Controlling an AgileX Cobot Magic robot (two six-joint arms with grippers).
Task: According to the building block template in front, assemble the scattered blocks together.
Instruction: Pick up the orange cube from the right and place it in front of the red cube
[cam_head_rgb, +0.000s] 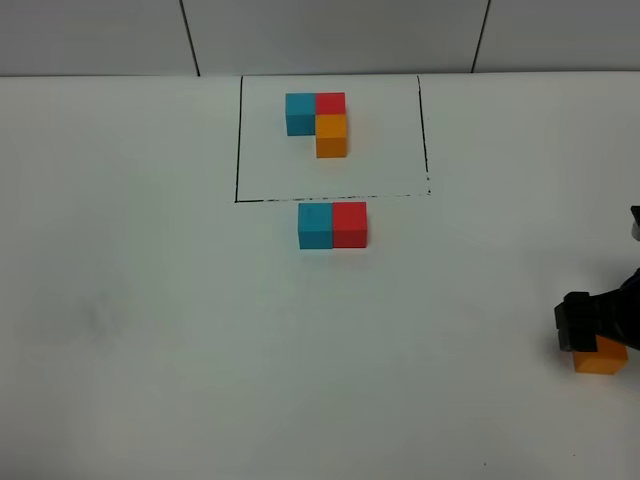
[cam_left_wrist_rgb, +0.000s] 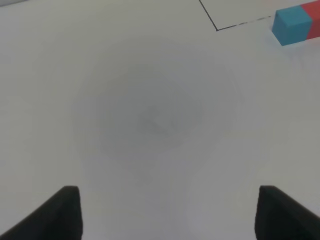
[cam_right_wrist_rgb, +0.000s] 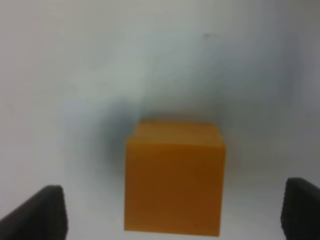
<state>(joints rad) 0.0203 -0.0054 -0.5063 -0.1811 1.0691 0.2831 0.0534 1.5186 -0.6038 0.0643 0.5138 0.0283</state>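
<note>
Finding: orange cube (cam_right_wrist_rgb: 174, 185) looks rigid, light, matte; my right tool (cam_right_wrist_rgb: 173, 210), spread wide, flanks it; grip opposite flat sides.

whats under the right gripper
Under the right gripper sits the orange cube, on the table, between open fingers that don't touch it. In the high view the gripper hides part of the cube's top.

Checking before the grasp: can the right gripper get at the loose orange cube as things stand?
Probably yes. The right gripper is open with the orange cube in line between its fingers, a gap on each side, and nothing else stands near the cube.
</note>
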